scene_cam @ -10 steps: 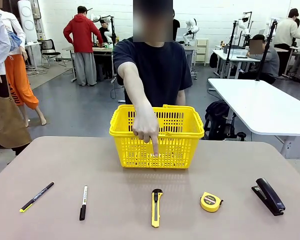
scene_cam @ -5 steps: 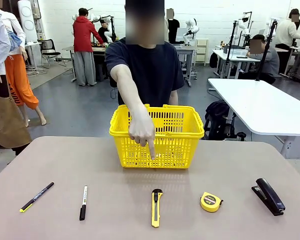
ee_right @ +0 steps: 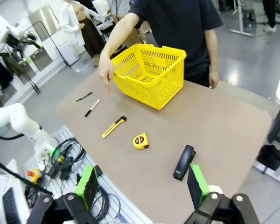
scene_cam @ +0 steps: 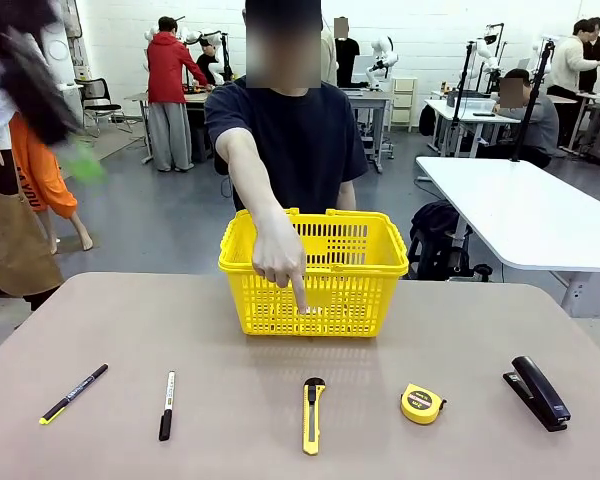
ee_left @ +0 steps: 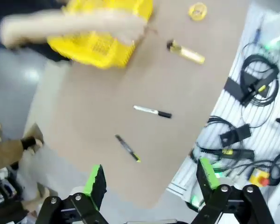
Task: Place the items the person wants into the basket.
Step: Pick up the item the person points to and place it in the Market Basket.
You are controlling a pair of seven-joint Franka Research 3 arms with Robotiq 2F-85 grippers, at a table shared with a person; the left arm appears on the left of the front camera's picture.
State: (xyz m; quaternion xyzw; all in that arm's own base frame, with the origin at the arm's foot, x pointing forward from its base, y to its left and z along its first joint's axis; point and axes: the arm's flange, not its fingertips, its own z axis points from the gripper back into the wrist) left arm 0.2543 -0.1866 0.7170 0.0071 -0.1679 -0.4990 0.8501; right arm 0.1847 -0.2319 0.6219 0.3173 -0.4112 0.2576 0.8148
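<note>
Bright even light; motion-blurred left wrist view.

We see a broad, matte beige-brown desk (scene_cam: 230, 350) with rounded corners. At twelve o'clock on it stands a yellow plastic shopping basket with lattice sides (scene_cam: 350, 300). Nearer us five tools lie in a row, each apart from the next: a black-and-yellow marker pen (scene_cam: 73, 393) at eight o'clock, a white-and-black marker pen (scene_cam: 166, 405) at seven, a yellow-and-black utility knife (scene_cam: 312, 415) at six, a small round yellow tape measure (scene_cam: 421, 403) at five, and a black stapler (scene_cam: 537, 392) at four.
</note>
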